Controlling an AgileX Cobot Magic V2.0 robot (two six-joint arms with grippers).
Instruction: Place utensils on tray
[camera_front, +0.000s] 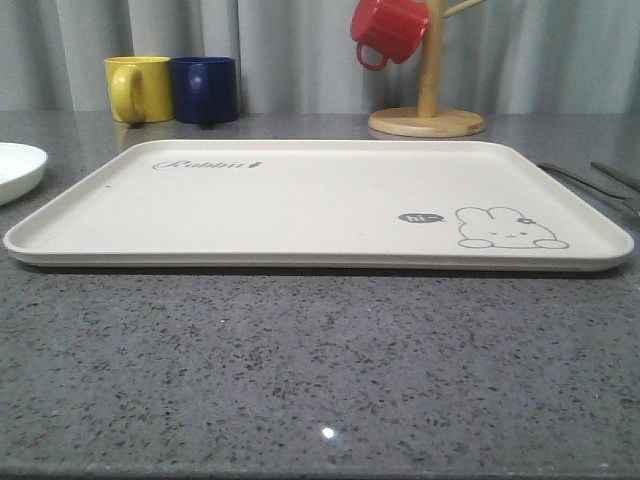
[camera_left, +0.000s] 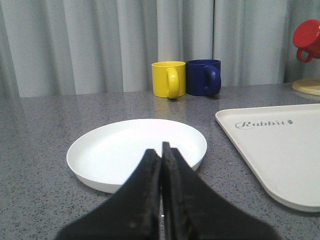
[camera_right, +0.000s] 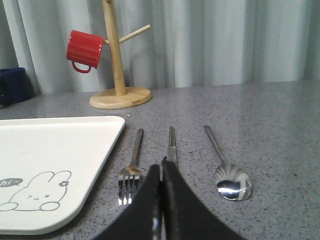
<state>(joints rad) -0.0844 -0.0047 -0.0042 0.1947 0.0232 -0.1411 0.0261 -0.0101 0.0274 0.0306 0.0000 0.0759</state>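
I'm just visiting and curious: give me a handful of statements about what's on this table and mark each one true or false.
1. The fork, chopsticks and spoon lie on the table beside the tray, not on it. True.
2. The red mug stands on the table. False: it hangs on the wooden mug tree.
3. The yellow mug and the blue mug stand side by side near the curtain. True.
4. The white plate holds a spoon. False: nothing lies on it.
5. The left end effector is wide open. False: its fingers are pressed together, as are those of the right end effector.
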